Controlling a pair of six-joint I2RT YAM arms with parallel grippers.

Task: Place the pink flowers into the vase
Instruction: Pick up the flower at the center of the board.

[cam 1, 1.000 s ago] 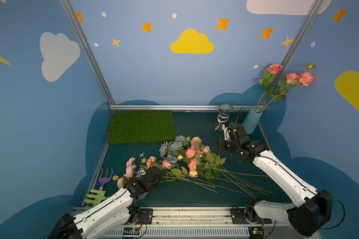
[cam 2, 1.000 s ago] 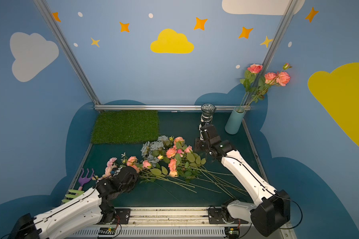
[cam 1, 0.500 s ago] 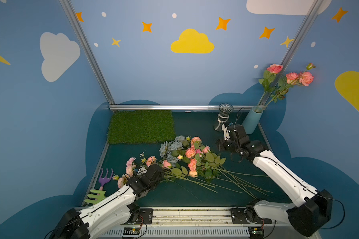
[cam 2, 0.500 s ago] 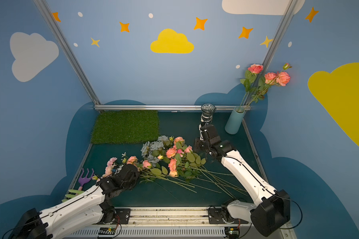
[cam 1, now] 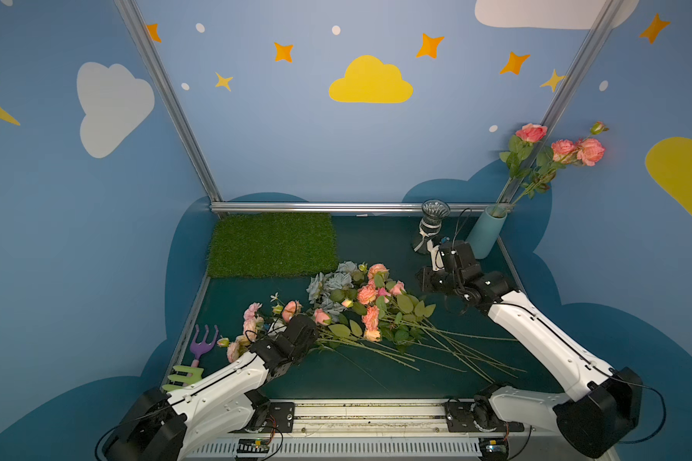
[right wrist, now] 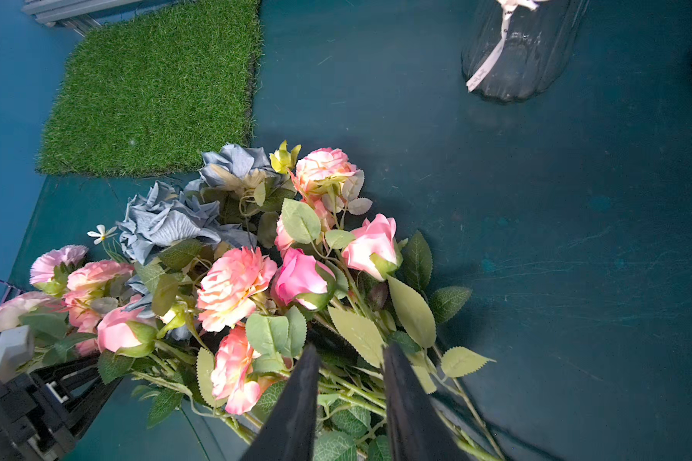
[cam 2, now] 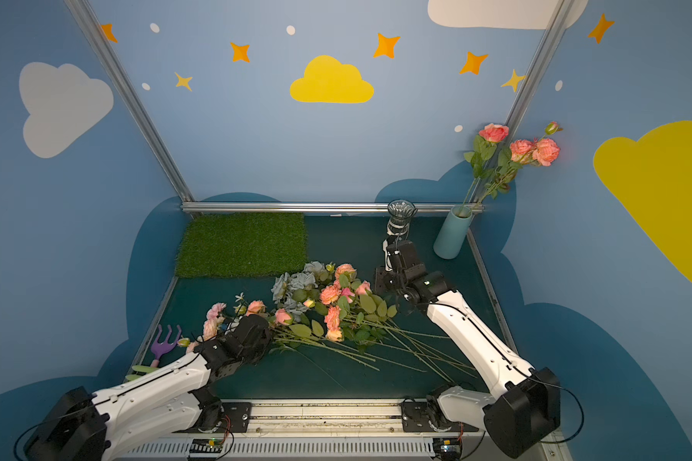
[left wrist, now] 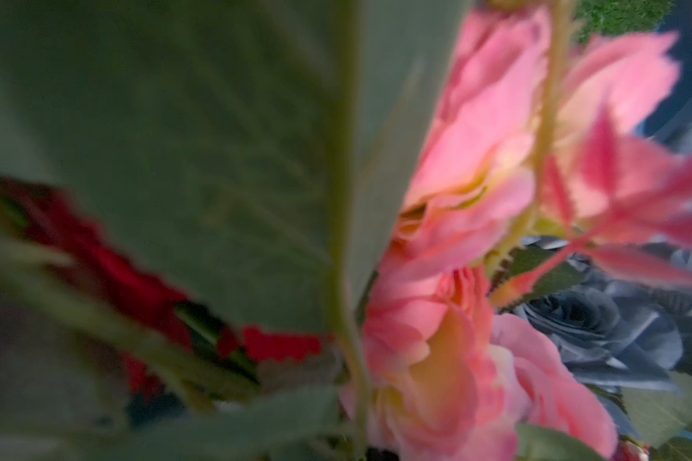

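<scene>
**Setting.** Blue booth walls painted with clouds and stars; dark teal table (cam 1: 376,247).

**Pink flowers** (cam 1: 366,293). A loose heap at mid-table, with stems fanning toward the near right corner. Others already stand in the teal vase (cam 1: 484,235) at the far right corner.

**Handling (judged).** Light, with soft fabric blooms and thin, springy stems that tangle. Take hold on bare stem below the leaves, never on a bloom.

**Left gripper** (cam 1: 298,327). Buried among blooms at the heap's near-left end; how far its jaws stand apart cannot be told.

**Right gripper** (right wrist: 350,351). Jaws partly apart above the stems, with nothing visibly clamped.

**Obstructions.**
- Grey-blue flowers (cam 1: 332,281) and a red flower (left wrist: 108,271) lie mixed into the heap.
- A glass vase (cam 1: 430,231) stands just beside the teal one.

**Clear of the route.**
- Grass mat (cam 1: 272,243), far left corner.
- Purple rake (cam 1: 202,343), left edge.
</scene>
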